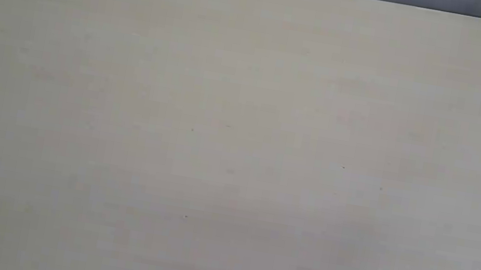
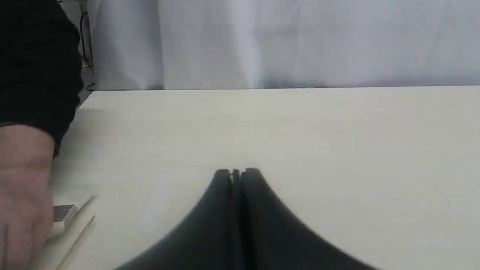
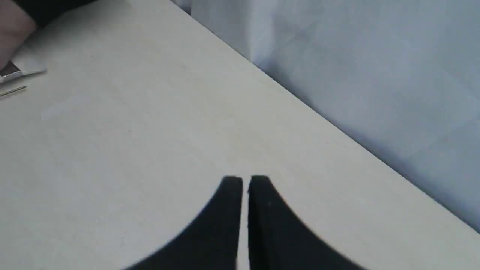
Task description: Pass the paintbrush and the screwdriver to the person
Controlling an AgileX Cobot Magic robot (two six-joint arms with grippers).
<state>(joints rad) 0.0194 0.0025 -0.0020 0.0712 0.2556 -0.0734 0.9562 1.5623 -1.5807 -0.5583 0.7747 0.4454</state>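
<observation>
You are looking at a pale cream tabletop, faintly specked, with a grey-white curtain hanging behind its far edge. Your left gripper has its fingers pressed together and empty. Your right gripper shows 1 thin slit and is also empty. The paintbrush pokes out from under the person's hand near a side edge, with the screwdriver just beside it.
</observation>
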